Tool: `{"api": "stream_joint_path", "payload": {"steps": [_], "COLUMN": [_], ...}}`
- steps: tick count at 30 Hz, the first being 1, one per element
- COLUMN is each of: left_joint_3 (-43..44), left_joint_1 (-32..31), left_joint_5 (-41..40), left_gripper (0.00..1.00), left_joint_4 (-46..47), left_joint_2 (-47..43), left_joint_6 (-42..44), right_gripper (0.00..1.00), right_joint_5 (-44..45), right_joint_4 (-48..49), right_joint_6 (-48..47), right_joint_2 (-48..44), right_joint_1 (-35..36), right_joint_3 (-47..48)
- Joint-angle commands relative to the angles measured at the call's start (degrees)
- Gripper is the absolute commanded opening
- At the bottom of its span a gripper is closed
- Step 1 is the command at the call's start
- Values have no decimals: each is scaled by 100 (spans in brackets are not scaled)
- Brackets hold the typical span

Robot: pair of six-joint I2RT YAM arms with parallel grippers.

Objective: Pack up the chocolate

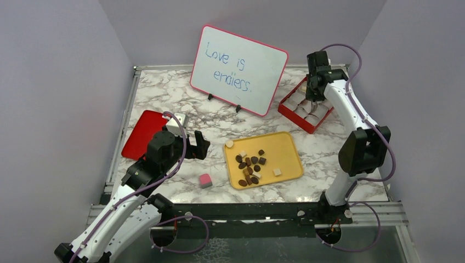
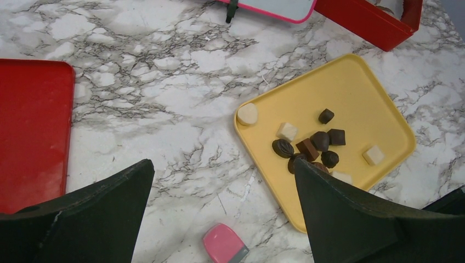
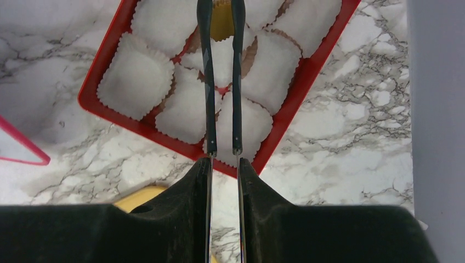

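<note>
Chocolate [image 1: 249, 167]: about a dozen bite-size pieces, mostly dark brown rounds and ovals. One cream round sits at the tray's far-left corner, with cream squares at the edges of the dark cluster. Most of it lies on the yellow tray [image 1: 285, 148], bunched toward the near-left half.

Sweep, left to right:
- Red lid [image 1: 143, 133] lies flat on the marble worktop [image 1: 164, 90].
- Left end effector [image 2: 222, 164] is just right of the lid, jaws spread wide over the marble.
- Pink-and-white cube [image 1: 205, 180] is on the worktop, near the tray's left edge and apart from it.
- Yellow tray is mid-worktop and carries most of the chocolate.
- Red box [image 3: 104, 60] is at far right, packed with white fluted paper cups [image 3: 136, 76].
- Right end effector [image 1: 313, 103] is over the box, jaws narrow and nearly parallel. They hold dark tongs, and a tan shape shows between the tongs' arms; the tongs' tips run out of frame, so cannot tell whether it is gripped.
</note>
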Motion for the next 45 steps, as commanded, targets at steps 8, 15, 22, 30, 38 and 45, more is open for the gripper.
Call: {"api": "stream_joint_path", "payload": {"steps": [8, 15, 22, 30, 38, 45], "left_joint_3": [-48, -49, -55, -56, -62, -66], "left_joint_1": [34, 35, 35, 34, 34, 34], "left_joint_5": [176, 143, 141, 111, 111, 95], "left_gripper": [99, 99, 99, 99, 99, 99], "left_joint_4": [152, 151, 151, 143, 143, 143], "left_joint_2": [0, -45, -47, -110, -115, -133], "left_joint_6": [14, 19, 18, 15, 8, 0], "right_gripper": [25, 25, 25, 28, 34, 37], "right_joint_5": [-210, -411, -383, -333, -275, -143], "right_joint_4": [717, 1013, 1118, 973, 826, 620], "right_joint_6": [-87, -176, -285, -246, -221, -168], "right_joint_2": [628, 928, 1209, 1333, 1378, 1341], "right_joint_1": [-692, -852, -898, -901, -904, -899], "right_joint_3": [251, 190, 411, 522, 644, 805]}}
